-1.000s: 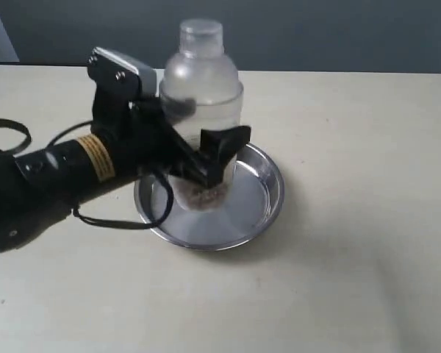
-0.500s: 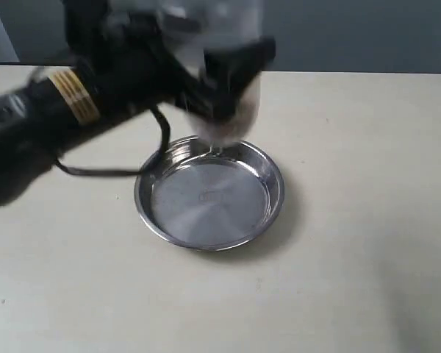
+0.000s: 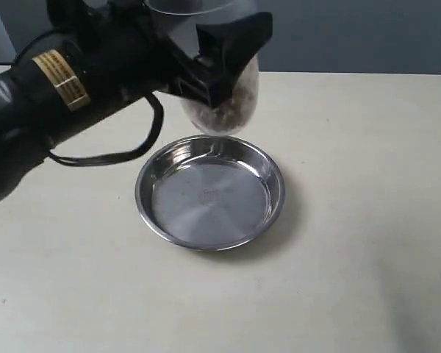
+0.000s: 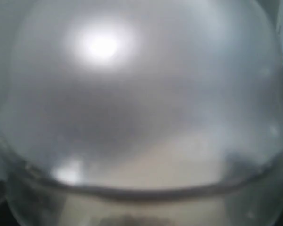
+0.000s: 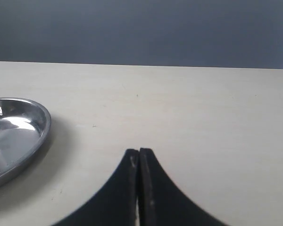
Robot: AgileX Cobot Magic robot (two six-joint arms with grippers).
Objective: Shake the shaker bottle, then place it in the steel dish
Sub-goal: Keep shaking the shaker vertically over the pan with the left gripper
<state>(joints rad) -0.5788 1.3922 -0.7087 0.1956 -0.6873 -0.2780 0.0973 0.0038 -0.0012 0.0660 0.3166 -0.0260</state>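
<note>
My left gripper [image 3: 220, 62] is shut on the shaker bottle [image 3: 231, 103] and holds it in the air above the far rim of the steel dish [image 3: 272, 213]. Only the bottle's lower part shows in the exterior view, with brown granules at its base; its top is cut off by the frame edge. The bottle's frosted dome [image 4: 141, 94] fills the left wrist view, blurred. The dish lies empty on the table, and its edge [image 5: 40, 134] also shows in the right wrist view. My right gripper [image 5: 139, 153] is shut on nothing, well above the bare table to the right of the dish.
The black left arm [image 3: 51, 95] with a yellow label reaches in from the left, and its cable [image 3: 132, 151] hangs near the dish's left rim. The cream table [image 3: 353, 147] ends at a dark grey wall behind.
The left gripper has lifted the bottle higher above the dish, up to the top of the exterior view. The dish still lies empty.
</note>
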